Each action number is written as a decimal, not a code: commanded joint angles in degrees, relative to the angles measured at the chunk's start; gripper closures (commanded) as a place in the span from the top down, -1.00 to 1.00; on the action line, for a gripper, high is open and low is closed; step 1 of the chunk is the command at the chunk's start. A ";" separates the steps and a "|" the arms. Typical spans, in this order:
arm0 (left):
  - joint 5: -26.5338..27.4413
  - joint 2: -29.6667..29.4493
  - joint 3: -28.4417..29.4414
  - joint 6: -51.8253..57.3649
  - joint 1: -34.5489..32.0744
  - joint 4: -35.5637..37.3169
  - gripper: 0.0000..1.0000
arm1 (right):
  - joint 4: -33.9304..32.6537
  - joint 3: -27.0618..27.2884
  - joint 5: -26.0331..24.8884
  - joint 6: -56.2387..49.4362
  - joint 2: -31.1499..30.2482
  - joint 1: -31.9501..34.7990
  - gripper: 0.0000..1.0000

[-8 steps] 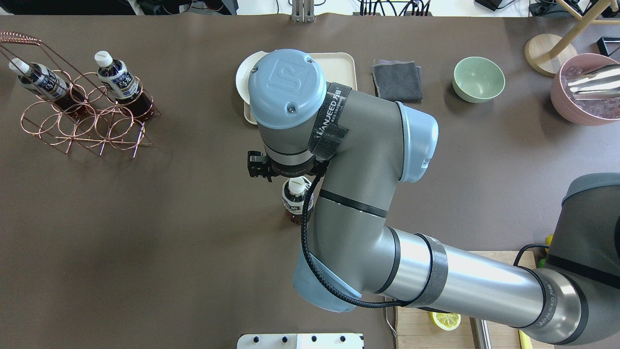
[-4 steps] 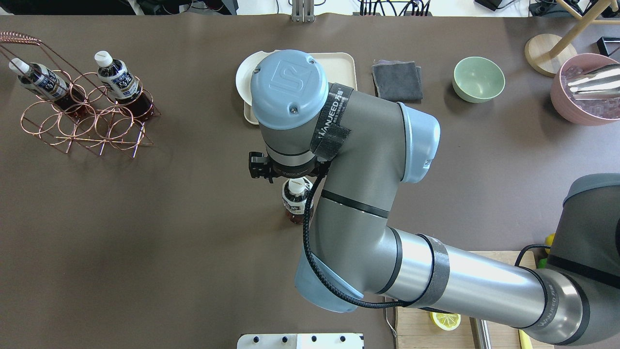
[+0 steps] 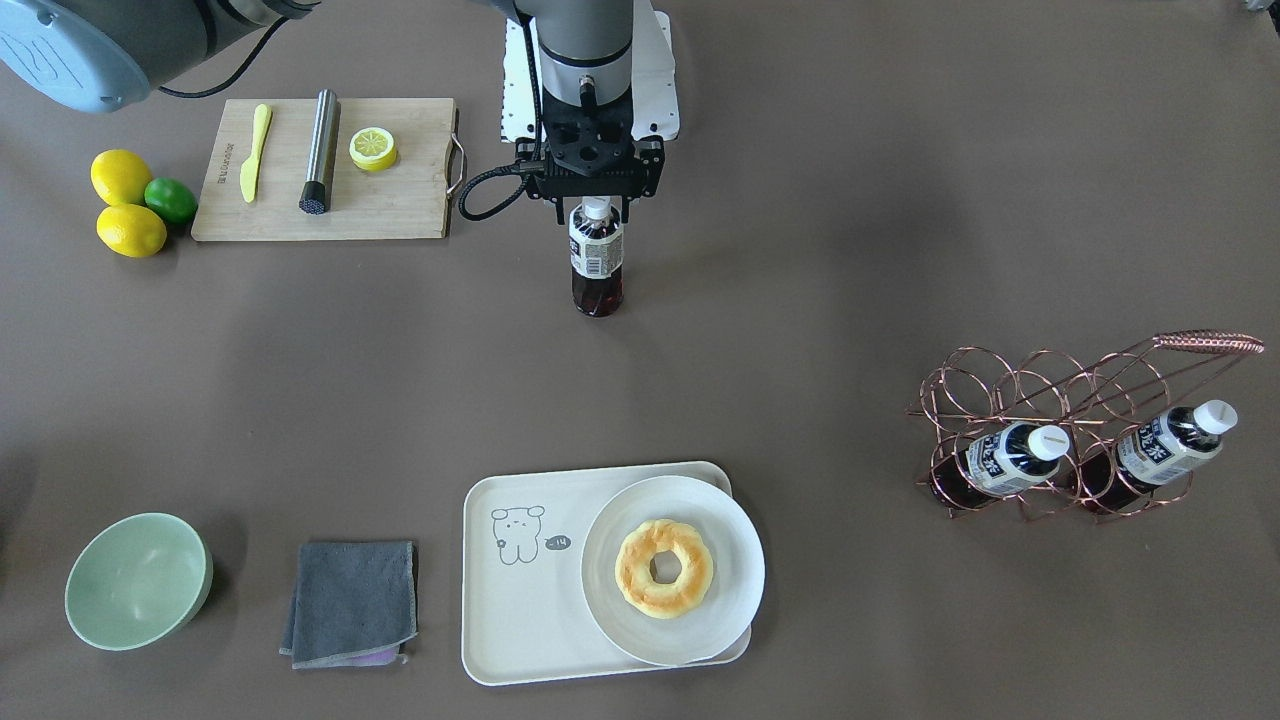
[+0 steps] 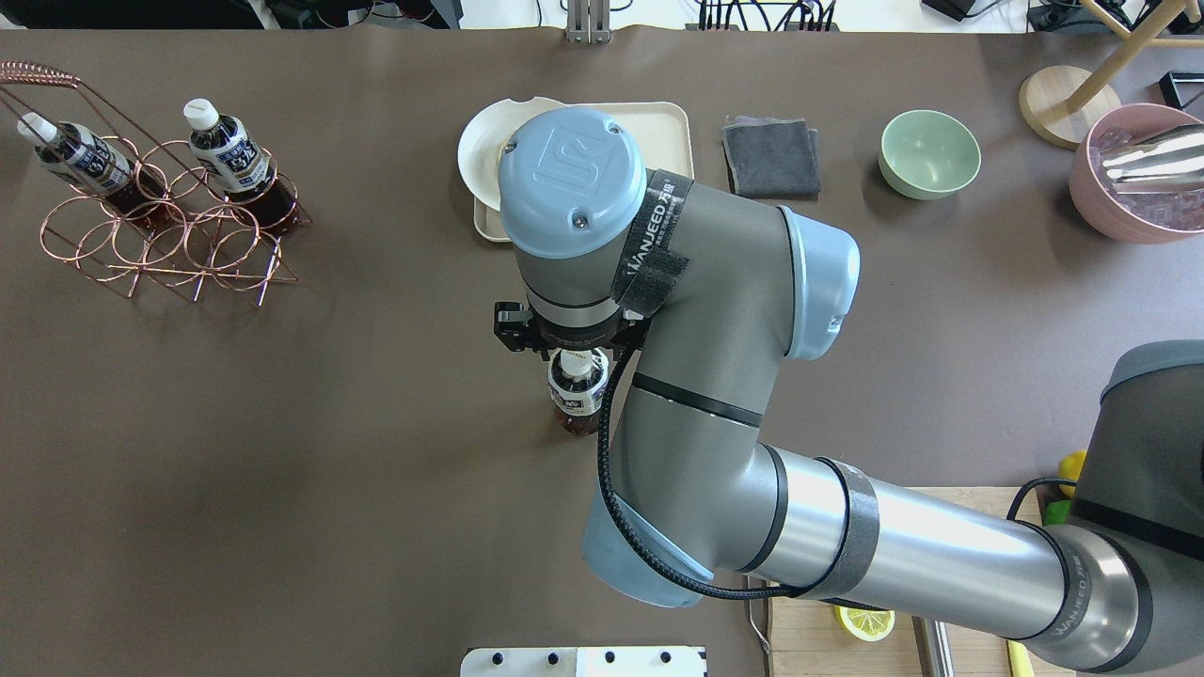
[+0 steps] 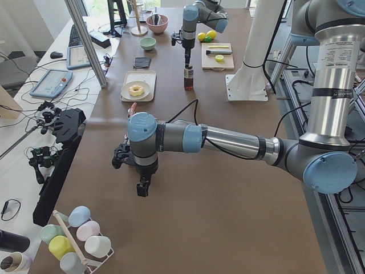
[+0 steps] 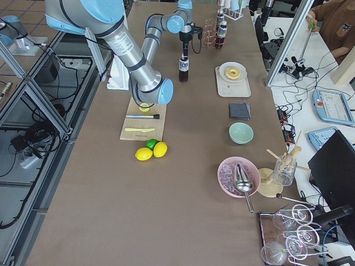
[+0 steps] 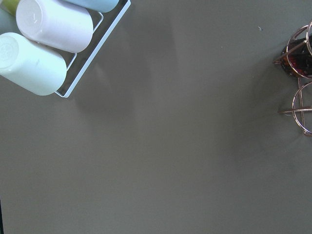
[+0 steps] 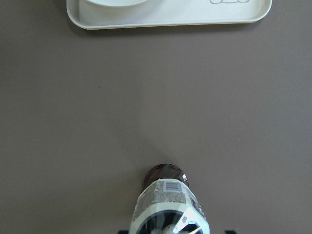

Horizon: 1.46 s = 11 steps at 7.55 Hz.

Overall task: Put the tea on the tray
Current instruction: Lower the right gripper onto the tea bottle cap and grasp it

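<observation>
One tea bottle (image 3: 597, 262) stands upright on the bare table, well short of the tray; it also shows in the overhead view (image 4: 578, 387) and at the bottom of the right wrist view (image 8: 168, 204). My right gripper (image 3: 597, 207) hangs directly over its white cap, jaws open on either side of the cap. The cream tray (image 3: 520, 620) with the bear drawing lies further out and holds a round plate (image 3: 735, 600) with a doughnut (image 3: 664, 568). My left gripper (image 5: 141, 185) hovers over bare table far to the left; I cannot tell whether it is open or shut.
Two alike bottles (image 3: 1000, 458) (image 3: 1165, 445) lie in a copper wire rack (image 3: 1060, 390). A cutting board (image 3: 400, 210), lemons and a lime (image 3: 169, 198), a green bowl (image 3: 138, 580) and a grey cloth (image 3: 352, 600) sit on the right arm's side. Cups on a rack (image 7: 44, 44) are near the left wrist.
My right gripper has hardly moved; it was already over the standing bottle's cap. The bottle has not moved.
</observation>
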 commanded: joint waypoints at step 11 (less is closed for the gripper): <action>0.18 -1.65 0.15 0.16 -0.63 2.50 0.95 | -4.31 5.23 0.88 -0.86 0.68 3.07 -1.00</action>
